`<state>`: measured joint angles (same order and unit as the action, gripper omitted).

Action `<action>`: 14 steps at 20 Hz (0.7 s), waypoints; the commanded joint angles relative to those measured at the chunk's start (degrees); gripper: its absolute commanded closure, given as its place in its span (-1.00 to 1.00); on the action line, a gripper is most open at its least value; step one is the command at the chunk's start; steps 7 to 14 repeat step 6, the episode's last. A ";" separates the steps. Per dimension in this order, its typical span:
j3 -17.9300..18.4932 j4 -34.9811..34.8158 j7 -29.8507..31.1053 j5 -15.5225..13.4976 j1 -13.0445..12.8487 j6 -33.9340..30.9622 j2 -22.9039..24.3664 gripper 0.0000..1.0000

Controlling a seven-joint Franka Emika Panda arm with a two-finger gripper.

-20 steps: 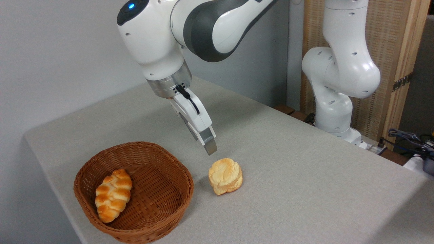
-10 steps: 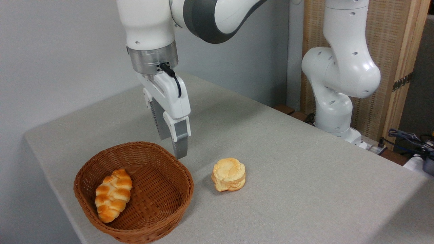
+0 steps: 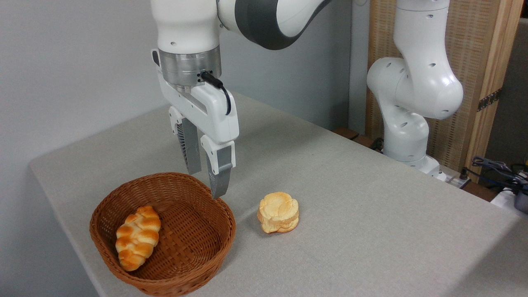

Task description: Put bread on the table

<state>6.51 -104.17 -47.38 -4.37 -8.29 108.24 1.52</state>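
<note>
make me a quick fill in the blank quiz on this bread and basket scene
1. The round bun sits on the ____.
2. The braided loaf lies inside the ____.
3. The gripper holds ____.
4. The bun is to the ____ of the basket in the picture.

Missing words: table; basket; nothing; right

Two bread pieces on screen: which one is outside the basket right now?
The small round pale bun, sitting on the table right of the basket. The braided orange-brown loaf lies inside it.

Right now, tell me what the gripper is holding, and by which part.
Nothing. The gripper hangs open and empty above the brown wicker basket's rim; the small round pale-yellow bun sits free on the grey table.
</note>
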 commanded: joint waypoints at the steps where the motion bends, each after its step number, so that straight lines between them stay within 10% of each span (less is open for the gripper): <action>1: 0.25 0.02 1.33 -0.55 -0.32 0.30 0.42 -1.00; 14: 0.17 0.02 1.24 -0.46 -0.41 -0.05 0.33 -1.00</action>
